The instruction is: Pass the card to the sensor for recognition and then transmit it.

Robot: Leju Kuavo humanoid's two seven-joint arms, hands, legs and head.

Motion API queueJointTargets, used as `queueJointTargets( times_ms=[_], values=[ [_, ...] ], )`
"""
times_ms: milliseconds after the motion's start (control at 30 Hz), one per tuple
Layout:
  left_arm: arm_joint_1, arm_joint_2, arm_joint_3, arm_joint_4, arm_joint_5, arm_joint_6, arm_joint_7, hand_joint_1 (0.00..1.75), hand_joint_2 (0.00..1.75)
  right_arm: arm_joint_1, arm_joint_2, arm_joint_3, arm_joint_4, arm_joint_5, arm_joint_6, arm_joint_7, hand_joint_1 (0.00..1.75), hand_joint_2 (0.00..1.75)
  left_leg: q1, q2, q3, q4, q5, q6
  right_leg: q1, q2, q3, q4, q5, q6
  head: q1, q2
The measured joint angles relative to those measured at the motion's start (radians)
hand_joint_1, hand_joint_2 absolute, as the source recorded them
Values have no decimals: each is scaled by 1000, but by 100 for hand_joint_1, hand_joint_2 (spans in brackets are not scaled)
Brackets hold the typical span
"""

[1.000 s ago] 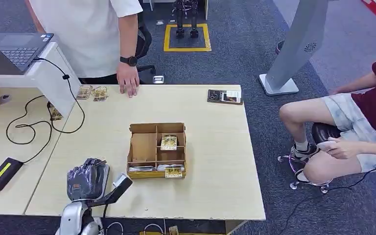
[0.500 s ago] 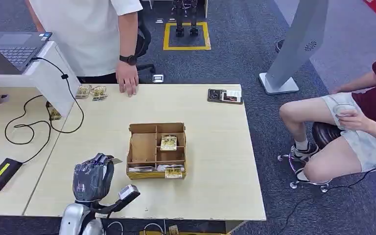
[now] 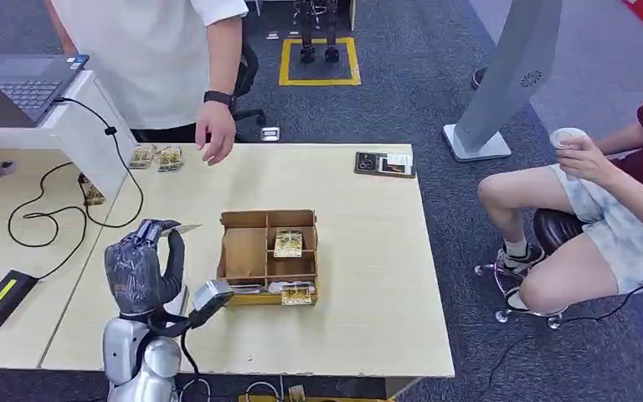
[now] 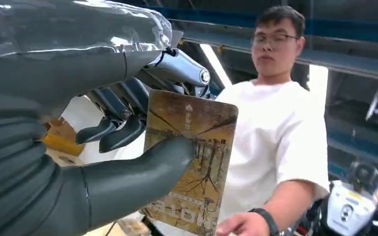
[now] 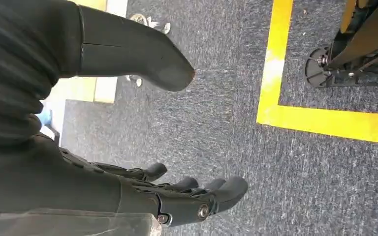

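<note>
Upright, left hand (image 3: 138, 266) (thumb forward) pinches the card (image 4: 192, 162).

Left hand (image 3: 142, 272): dark grey glossy cover, ribbed grey cuff, thick grey thumb, darker fingers (image 4: 113, 132). Silver forearm below hand, black cable alongside. Right hand (image 5: 128, 196): same grey, small screw at finger base.

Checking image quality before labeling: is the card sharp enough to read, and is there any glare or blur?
Left wrist view: card sharp, its picture clear, small print unreadable; glare on the left hand cover. Head view: evenly lit, card only a thin sliver. Right wrist view: right hand close up, carpet sharp.
</note>
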Motion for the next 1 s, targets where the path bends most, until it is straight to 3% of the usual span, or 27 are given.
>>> queueJointTargets(
  times_ms=[433, 533, 633, 667, 700, 733, 1000],
  values=[
    [-185, 39, -77, 78, -27, -2, 173, 175, 175, -35, -24, 40, 68, 19, -21, 21, 0, 175, 0, 0, 0, 0, 0, 0, 0, 0, 0, 0, 0, 0, 0, 0],
    [-210, 43, -80, 105, 46, -2, 175, 175, 175, -39, -25, 44, 74, 18, -26, 23, 0, 175, 0, 0, 0, 0, 0, 0, 0, 1, 0, 0, 0, 0, 0, 0],
    [-224, 44, -80, 120, 82, -2, 167, 164, 175, -40, -25, 47, 78, 14, -27, 23, 0, 175, 0, 0, 0, 0, 0, 0, 0, 0, -1, 0, 0, 0, 0, 0],
    [-228, 44, -80, 125, 87, -2, 162, 131, 175, -41, -25, 47, 80, 14, -27, 23, 0, 175, 0, 0, 0, 0, 0, 0, 0, 0, -1, 0, 0, 0, 0, 0],
    [-232, 44, -80, 128, 92, -2, 158, 33, 175, -41, -25, 48, 82, 14, -28, 23, 0, 175, 0, 0, 0, 0, 0, 0, 0, 1, -1, 0, 0, 0, 0, 0],
    [-235, 44, -80, 132, 98, -2, 155, 5, 175, -41, -25, 49, 83, 14, -28, 23, 0, 175, 0, 0, 0, 0, 0, 0, 0, 1, -1, 0, 0, 0, 0, 0],
    [-242, 56, -133, 158, 178, -2, 170, 0, 175, -44, -26, 57, 90, 8, -31, 23, 0, 175, 0, 0, -1, 0, 0, 0, 0, 1, -1, 0, 0, 0, 0, 0]
  ],
)
